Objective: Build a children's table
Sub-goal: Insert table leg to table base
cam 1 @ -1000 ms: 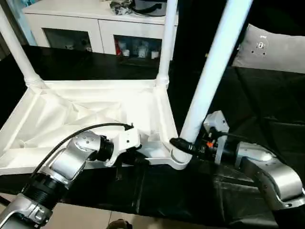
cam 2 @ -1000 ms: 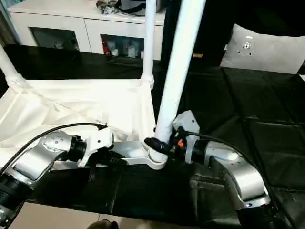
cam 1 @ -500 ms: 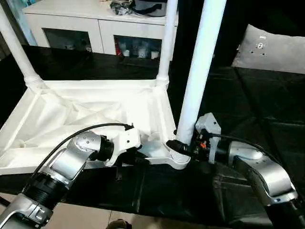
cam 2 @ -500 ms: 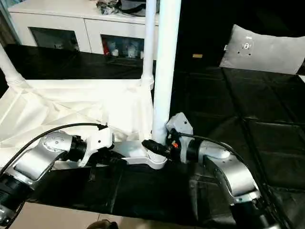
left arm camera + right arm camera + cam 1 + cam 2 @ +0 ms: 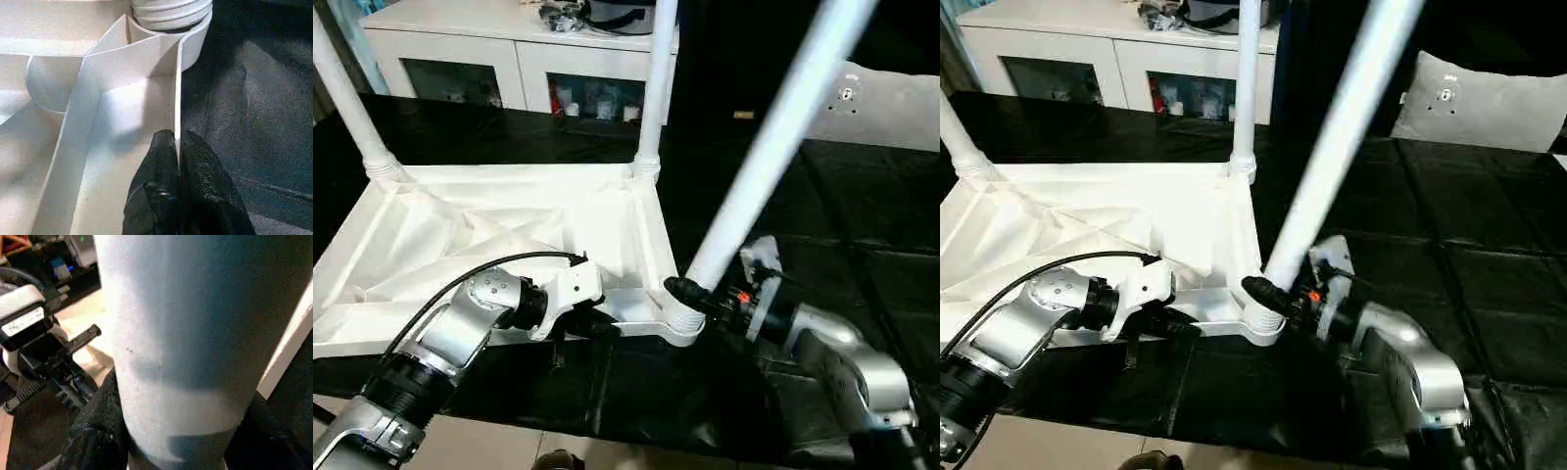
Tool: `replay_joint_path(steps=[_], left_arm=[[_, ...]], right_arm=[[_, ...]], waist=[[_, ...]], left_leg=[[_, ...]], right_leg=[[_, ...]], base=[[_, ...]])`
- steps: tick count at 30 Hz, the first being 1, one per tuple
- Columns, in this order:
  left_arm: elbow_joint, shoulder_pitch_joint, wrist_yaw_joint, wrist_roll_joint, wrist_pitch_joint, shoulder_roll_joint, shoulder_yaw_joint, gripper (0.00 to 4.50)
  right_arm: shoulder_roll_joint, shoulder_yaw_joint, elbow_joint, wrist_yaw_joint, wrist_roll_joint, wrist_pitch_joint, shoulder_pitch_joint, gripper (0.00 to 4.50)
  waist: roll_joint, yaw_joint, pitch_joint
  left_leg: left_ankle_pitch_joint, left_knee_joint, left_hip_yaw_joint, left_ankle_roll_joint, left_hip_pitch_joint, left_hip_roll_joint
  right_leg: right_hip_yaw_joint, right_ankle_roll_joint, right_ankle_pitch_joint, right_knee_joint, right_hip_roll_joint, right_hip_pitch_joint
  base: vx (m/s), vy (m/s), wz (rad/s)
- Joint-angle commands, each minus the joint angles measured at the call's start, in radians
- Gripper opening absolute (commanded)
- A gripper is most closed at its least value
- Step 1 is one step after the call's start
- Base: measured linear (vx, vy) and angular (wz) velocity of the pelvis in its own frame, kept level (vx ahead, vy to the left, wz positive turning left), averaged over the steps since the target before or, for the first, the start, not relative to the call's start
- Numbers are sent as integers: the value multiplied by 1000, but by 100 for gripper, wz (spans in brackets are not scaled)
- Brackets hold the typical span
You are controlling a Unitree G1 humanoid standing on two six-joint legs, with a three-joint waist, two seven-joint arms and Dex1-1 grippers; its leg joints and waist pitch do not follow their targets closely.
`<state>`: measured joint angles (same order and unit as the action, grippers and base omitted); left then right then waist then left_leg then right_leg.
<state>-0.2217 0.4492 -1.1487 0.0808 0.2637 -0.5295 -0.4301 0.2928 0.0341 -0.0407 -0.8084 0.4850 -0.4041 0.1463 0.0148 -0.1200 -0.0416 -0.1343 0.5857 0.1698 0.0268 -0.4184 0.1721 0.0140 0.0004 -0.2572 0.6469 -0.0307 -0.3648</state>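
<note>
The white table top lies upside down on the black covered bench, with its ribbed underside facing up, close to the bench's near edge. Two white legs already stand in the far corner sockets: one leg at the far right corner and another leg at the far left corner. A third leg sits with its threaded end in the near right corner socket and leans away to the right, not upright. The right gripper is clamped around the lower end of this tilted leg, just above the socket, one black finger on each side of the tube. The left gripper is pinched shut on the thin near rim of the table top, just beside the same socket; in the left wrist view the wall passes between its two black fingertips. A grey-white cushion lies well apart at the far right of the bench. Behind the bench stands a white cabinet with glass doors.
</note>
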Motion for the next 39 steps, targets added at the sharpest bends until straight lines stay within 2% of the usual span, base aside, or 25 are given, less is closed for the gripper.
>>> replay_joint_path(steps=[1,2,3,5,6,10,13,14,17,18,19,21,23,26,27,28,30,31,32,34,35,37,39], left_arm=[[-11,27,35,7,0,9,44,0],[-13,29,35,6,0,10,45,0],[-19,33,35,5,-1,14,45,0],[-21,35,35,3,-2,14,45,0],[-22,35,35,1,-4,14,45,0],[-25,37,33,-3,-7,12,43,0],[-29,41,26,-13,-15,8,38,0],[-30,42,25,-14,-16,8,37,0],[-32,42,21,-17,-21,8,36,0],[-32,42,21,-17,-21,8,36,0],[-37,45,10,-19,-34,7,31,0],[-39,47,4,-22,-38,7,27,0],[-45,54,-1,-24,-42,10,25,0],[-96,93,-14,-24,-75,27,25,0],[-96,93,-14,-24,-75,27,25,0],[-116,106,-16,-26,-89,32,25,0],[-212,176,-19,-34,-132,61,28,0],[-298,240,-18,-42,-166,86,34,0],[-321,258,-15,-44,-173,93,36,0],[-354,283,-12,-47,-182,101,39,0],[-364,291,-12,-48,-183,102,40,0],[-382,301,-20,-52,-192,100,40,0],[-382,297,-33,-52,-195,89,40,0]], right_arm=[[-12,-3,-3,9,2,29,-43,192],[-13,-2,-4,9,-9,47,-55,192],[-12,3,-9,8,-34,87,-77,192],[-7,8,-9,8,-51,110,-89,192],[14,27,-7,9,-88,144,-99,192],[44,51,-4,8,-132,168,-99,192],[101,108,-17,-9,-221,184,-72,191],[108,117,-21,-15,-231,186,-67,191],[131,163,-46,-47,-264,182,-49,191],[131,163,-46,-47,-264,182,-49,191],[145,210,-83,-75,-294,175,-25,191],[145,231,-108,-83,-310,177,-11,191],[139,242,-134,-87,-314,184,2,191],[121,244,-171,-107,-301,207,16,191],[121,244,-171,-107,-301,207,16,191],[117,241,-177,-111,-297,213,19,191],[109,236,-179,-130,-277,214,28,191],[103,235,-178,-145,-263,208,34,191],[101,235,-177,-147,-260,205,34,191],[97,235,-176,-146,-257,201,33,191],[94,234,-176,-143,-257,200,32,191],[85,230,-183,-126,-261,203,32,191],[64,217,-200,-80,-273,213,38,191]], waist=[[7,-10,61],[7,-12,59],[14,-14,59],[12,-16,58],[12,-16,57],[15,-21,57],[15,-22,58],[15,-21,55],[15,-20,50],[15,-18,49],[19,-18,44],[16,-10,30],[15,-10,29],[18,1,23],[16,4,21],[17,7,18],[20,8,16],[18,5,13],[16,3,12],[11,-2,10],[18,-3,9],[21,0,10],[24,3,12]], left_leg=[[-278,-67,-26,23,46,62],[-279,-67,-26,22,47,62],[-291,-69,-27,27,46,62],[-310,-70,-27,33,48,62],[-314,-71,-27,34,48,62],[-315,-72,-29,34,48,63],[-304,-71,-29,34,48,62],[-309,-70,-29,31,48,61],[-338,-73,-30,32,49,62],[-350,-74,-31,36,49,62],[-360,-76,-31,38,50,63],[-451,-80,-33,57,58,58],[-481,-82,-35,66,65,59],[-492,-91,-38,68,63,59],[-519,-90,-37,70,70,59],[-536,-90,-38,72,72,58],[-553,-90,-40,73,75,56],[-582,-87,-40,75,87,56],[-587,-85,-40,74,91,56],[-578,-89,-46,69,85,56],[-578,-96,-51,66,81,61],[-592,-108,-55,76,71,63],[-603,-116,-54,85,71,64]], right_leg=[[-34,-197,-47,-83,-110,12],[-34,-197,-47,-84,-109,10],[-34,-192,-63,-85,-110,9],[-35,-188,-86,-87,-110,8],[-36,-188,-92,-88,-110,8],[-37,-176,-103,-89,-109,8],[-37,-173,-81,-87,-107,9],[-37,-175,-84,-88,-107,8],[-39,-175,-134,-94,-109,7],[-39,-176,-154,-94,-109,6],[-39,-174,-164,-96,-110,3],[-42,-167,-284,-108,-111,-2],[-45,-157,-352,-113,-116,-4],[-43,-155,-346,-115,-114,-5],[-44,-156,-369,-119,-115,-11],[-45,-156,-395,-123,-118,-12],[-45,-151,-426,-127,-118,-14],[-47,-143,-485,-138,-123,-22],[-48,-138,-505,-142,-124,-24],[-46,-135,-533,-142,-133,-17],[-42,-137,-530,-141,-138,-15],[-36,-147,-475,-133,-133,-8],[-33,-160,-401,-128,-129,-8]], base=[[0,0,0],[0,0,0],[0,0,0],[0,0,0],[0,0,0],[0,0,0],[0,0,0],[0,0,0],[0,0,0],[0,0,0],[0,0,0],[0,0,0],[0,0,0],[0,0,0],[0,0,0],[0,0,0],[0,0,0],[0,0,0],[-53,18,4],[-54,22,2],[0,0,0],[0,0,0],[0,0,0]])
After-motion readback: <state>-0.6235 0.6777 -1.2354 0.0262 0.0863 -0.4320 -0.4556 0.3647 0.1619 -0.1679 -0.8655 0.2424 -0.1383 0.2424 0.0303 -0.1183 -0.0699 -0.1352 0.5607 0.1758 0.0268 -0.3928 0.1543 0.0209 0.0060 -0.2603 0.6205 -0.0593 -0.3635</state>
